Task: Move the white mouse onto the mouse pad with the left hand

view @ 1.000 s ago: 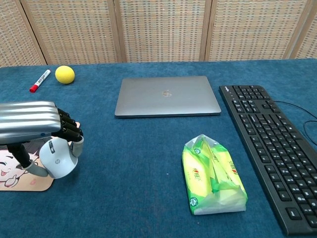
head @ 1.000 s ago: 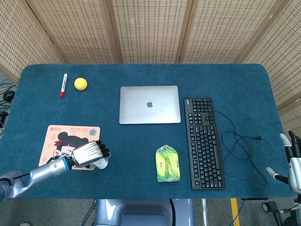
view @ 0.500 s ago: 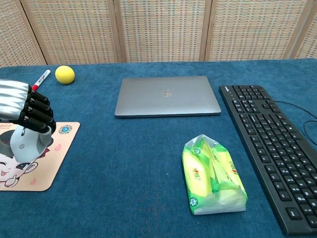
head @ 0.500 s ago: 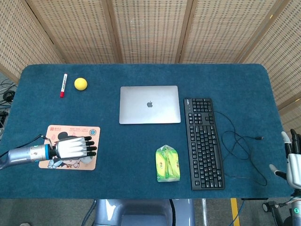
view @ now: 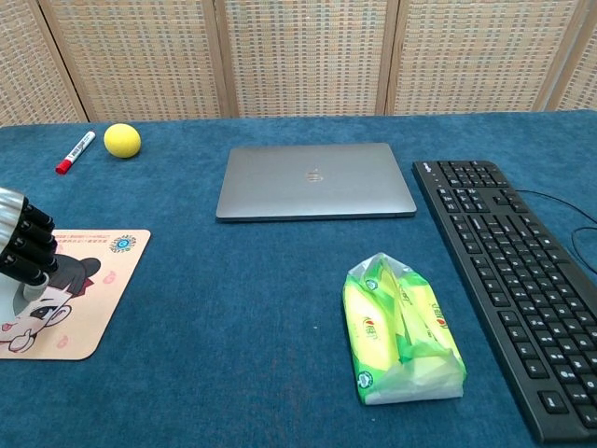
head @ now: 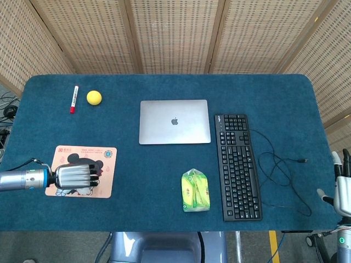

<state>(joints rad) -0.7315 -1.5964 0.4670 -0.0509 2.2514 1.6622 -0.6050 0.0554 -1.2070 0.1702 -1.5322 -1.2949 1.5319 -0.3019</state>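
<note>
Left metal hand [head: 74, 176] w/ black fingertips is curled over the white computer mouse [view: 17, 291], holding it on the peach cartoon-print mouse pad [head: 104, 156], towards pad's middle; mouse mostly hidden under fingers. Right hand [head: 342, 189] at table's right edge, holding nothing, fingers apart & upright.

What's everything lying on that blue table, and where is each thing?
marker: one, white with red cap, far left.
ball: one, yellow, beside the marker.
laptop: one, silver, closed, centre.
keyboard: one, black, corded, right of laptop.
packet: one, green-yellow, near edge.
mouse pad: one, cartoon print, near left.
white mouse: one, on the pad, mostly covered.
left hand: over the mouse.
right hand: off the table's right edge.
</note>
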